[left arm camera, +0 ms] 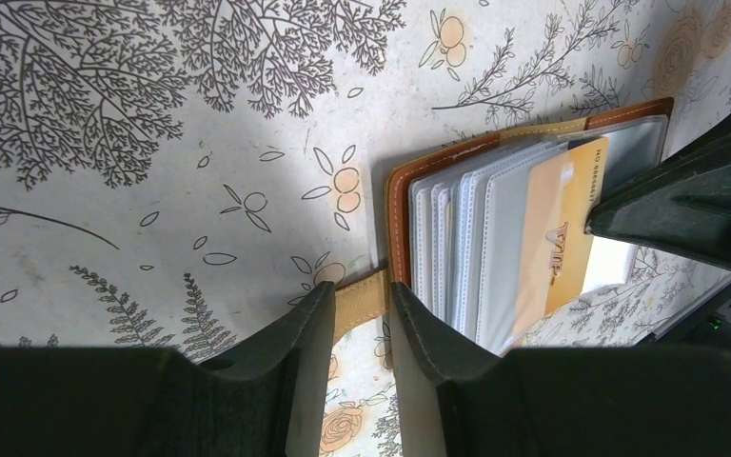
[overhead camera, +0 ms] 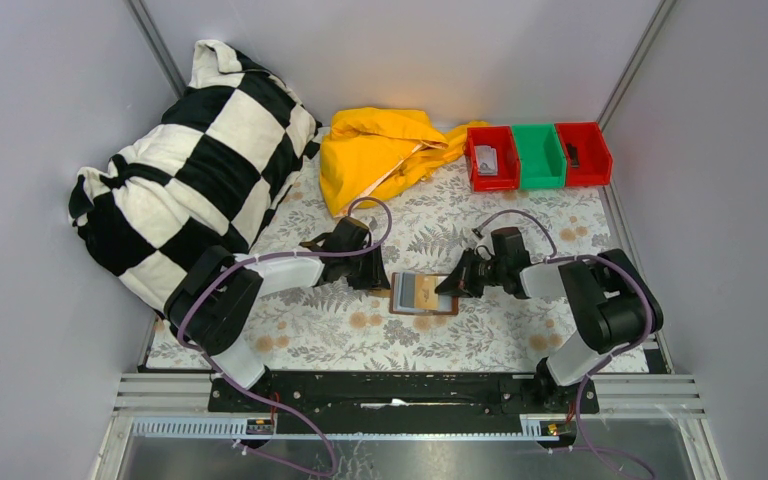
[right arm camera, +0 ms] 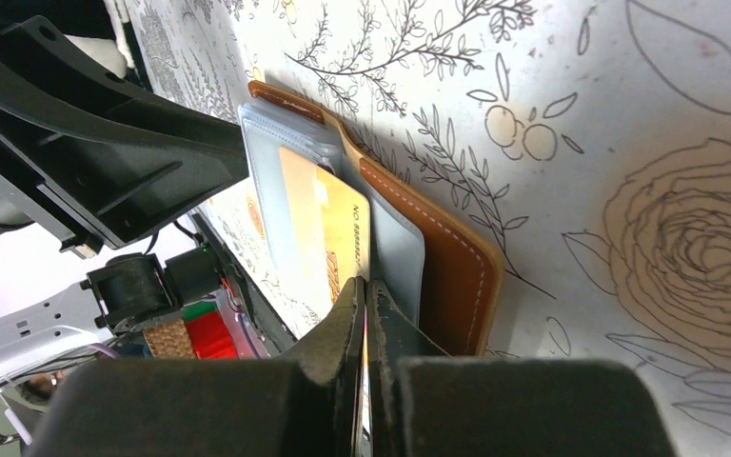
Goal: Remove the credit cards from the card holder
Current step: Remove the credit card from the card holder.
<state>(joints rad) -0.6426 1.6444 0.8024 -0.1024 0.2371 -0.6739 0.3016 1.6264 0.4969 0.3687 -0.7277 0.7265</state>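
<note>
The brown card holder (overhead camera: 403, 294) lies open on the floral tablecloth between my two grippers. In the left wrist view its brown edge (left arm camera: 400, 205) and grey pockets show, with a gold credit card (left arm camera: 562, 228) sticking out of a pocket. My left gripper (left arm camera: 362, 305) is part open around the holder's tan strap (left arm camera: 362, 297) at its left edge. My right gripper (right arm camera: 364, 290) is shut on the near edge of the gold card (right arm camera: 338, 228), which is still partly in the holder (right arm camera: 452, 267). Other cards are hidden.
A black-and-white checked pillow (overhead camera: 190, 170) lies at the back left and a yellow cloth (overhead camera: 380, 150) at the back centre. A red bin (overhead camera: 492, 158), a green bin (overhead camera: 540, 155) and a second red bin (overhead camera: 582, 152) stand at the back right.
</note>
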